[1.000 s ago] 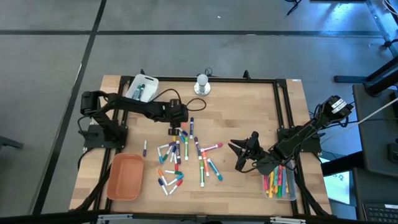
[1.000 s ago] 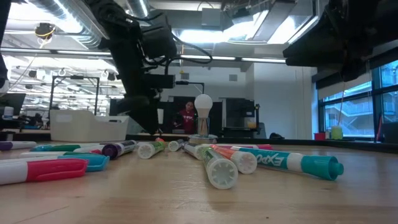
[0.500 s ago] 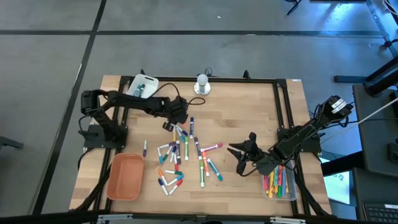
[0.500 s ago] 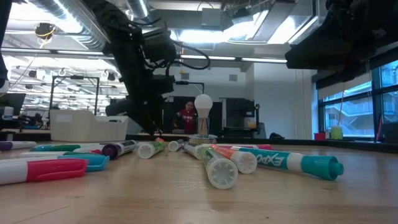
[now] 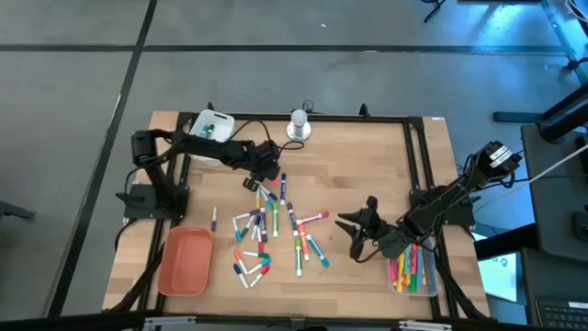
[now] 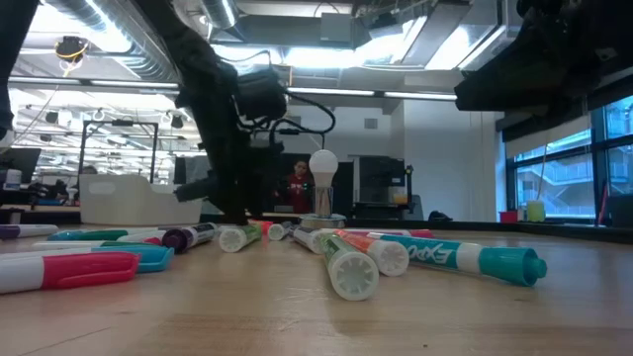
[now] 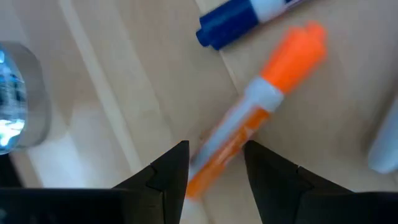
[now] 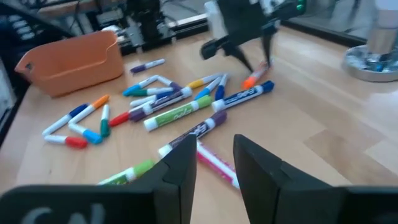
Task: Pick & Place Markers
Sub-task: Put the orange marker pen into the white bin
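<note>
High view: we see short white-barrelled markers with coloured caps scattered mid-desk; bare wood surrounds them. Left claw at the pile's far edge.

Left wrist: fingers parted around an orange-capped marker lying flat.

Right wrist: right claw open, empty, near the markers.

Table pale matt wood; markers glossy plastic; orange tray smooth plastic
</note>
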Robot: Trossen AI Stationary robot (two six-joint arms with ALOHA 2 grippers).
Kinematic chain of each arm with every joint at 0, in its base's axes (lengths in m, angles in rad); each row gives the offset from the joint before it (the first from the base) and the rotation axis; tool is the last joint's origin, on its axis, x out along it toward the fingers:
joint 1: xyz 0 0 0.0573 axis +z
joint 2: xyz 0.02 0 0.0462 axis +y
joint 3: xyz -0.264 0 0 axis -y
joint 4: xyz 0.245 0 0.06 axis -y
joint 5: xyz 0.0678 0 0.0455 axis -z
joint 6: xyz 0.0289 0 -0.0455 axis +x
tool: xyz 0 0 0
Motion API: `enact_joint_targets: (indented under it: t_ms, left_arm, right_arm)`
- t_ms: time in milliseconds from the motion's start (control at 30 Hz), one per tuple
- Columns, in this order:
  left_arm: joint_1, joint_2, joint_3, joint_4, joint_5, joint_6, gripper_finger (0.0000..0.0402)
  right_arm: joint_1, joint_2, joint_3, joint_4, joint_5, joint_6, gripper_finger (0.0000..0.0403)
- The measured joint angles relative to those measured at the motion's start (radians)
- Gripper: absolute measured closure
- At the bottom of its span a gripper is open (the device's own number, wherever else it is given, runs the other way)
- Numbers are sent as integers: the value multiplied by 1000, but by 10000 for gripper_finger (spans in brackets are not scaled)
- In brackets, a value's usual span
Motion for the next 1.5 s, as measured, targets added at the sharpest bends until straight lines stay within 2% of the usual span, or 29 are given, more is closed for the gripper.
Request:
enact_joint_targets:
  t_ms: [267, 500, 600, 900, 1167, 1333, 1500]
  left_arm:
    - [-1, 85, 87, -128, -13, -94, 261]
    - [-1, 71, 126, -212, -10, -285, 343]
    - [-3, 48, 134, -266, -38, -386, 348]
    - [-36, -138, 167, -460, -316, -651, 344]
    - [68, -303, 169, -581, -563, -935, 341]
    - [184, -369, 156, -712, -622, -1052, 340]
    - [294, -414, 67, -714, -594, -1067, 339]
  right_arm:
    - [0, 0, 0, 0, -27, -12, 296]
    - [0, 0, 0, 0, -26, -3, 296]
    - [0, 0, 0, 0, -26, 11, 296]
    - [0, 0, 0, -2, -24, 14, 296]
    - [0, 0, 0, -7, -31, 20, 296]
    - [0, 0, 0, -7, -32, 26, 296]
    - [0, 0, 0, -8, -32, 45, 296]
